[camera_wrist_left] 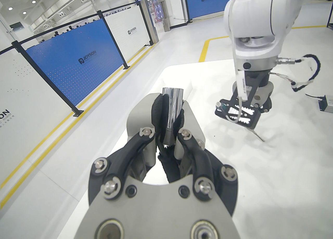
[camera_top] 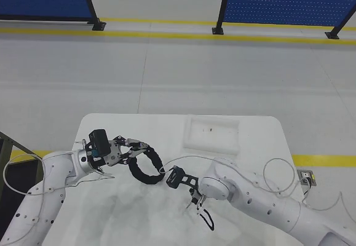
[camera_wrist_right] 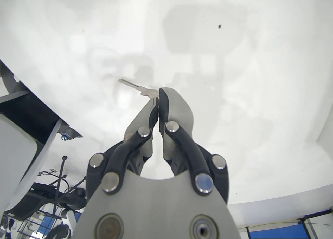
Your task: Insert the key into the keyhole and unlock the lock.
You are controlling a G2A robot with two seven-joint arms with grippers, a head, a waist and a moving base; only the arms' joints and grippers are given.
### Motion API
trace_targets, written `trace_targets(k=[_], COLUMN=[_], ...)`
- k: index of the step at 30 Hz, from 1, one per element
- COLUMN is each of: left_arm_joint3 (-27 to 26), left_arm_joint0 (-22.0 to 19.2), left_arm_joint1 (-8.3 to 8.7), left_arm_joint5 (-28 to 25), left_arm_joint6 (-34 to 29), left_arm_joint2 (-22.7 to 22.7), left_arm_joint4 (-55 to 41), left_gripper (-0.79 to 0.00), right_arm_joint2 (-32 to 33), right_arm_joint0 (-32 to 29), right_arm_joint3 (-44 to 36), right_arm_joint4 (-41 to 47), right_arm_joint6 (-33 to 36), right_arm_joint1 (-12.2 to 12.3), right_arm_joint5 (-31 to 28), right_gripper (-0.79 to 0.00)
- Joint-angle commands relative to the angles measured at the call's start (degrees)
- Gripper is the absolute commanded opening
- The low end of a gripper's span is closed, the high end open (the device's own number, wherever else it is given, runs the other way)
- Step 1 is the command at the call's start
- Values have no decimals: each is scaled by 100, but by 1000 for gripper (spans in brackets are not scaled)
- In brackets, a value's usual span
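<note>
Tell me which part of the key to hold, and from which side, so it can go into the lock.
Hold the key by its wide flat head, pads on the two flat faces, coming from the head end, as the right hand has it now. That leaves the slim blade sticking out free for the lock.

Left arm (camera_top: 48,178), right arm (camera_top: 257,200) were glossy white, joint housings rounded. Left gripper (camera_wrist_left: 169,117), right gripper (camera_wrist_right: 158,99) matched: silver base plate (camera_wrist_right: 156,206), black curved links (camera_wrist_right: 187,143), round steel screws (camera_wrist_right: 204,181), silver fingers (camera_wrist_right: 179,110), black pads (camera_wrist_right: 163,104). Black-sleeved cable (camera_wrist_left: 313,68) looped off right wrist.
</note>
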Motion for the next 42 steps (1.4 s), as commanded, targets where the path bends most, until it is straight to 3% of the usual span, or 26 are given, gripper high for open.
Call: trace_targets(k=[1,9,18,32,42], left_arm_joint3=[0,0,0,0,0], left_arm_joint0=[0,0,0,0,0], left_arm_joint1=[0,0,0,0,0], left_arm_joint5=[0,0,0,0,0], left_arm_joint6=[0,0,0,0,0], left_arm_joint2=[0,0,0,0,0], left_arm_joint4=[0,0,0,0,0], left_gripper=[-785,-785,-785,-785,-785], right_arm_joint2=[373,1709,2040,1115,677], right_arm_joint0=[-4,19,683,2200,2854], right_arm_joint3=[-141,-241,996,3883,5768], right_arm_joint4=[243,673,1510,2650,3109], right_arm_joint6=[20,196,24,-651,-1080], right_arm_joint1=[70,340,221,-508,-1041], right_arm_joint5=[124,472,686,213,-188], right_gripper=[-785,-785,-785,-785,-785])
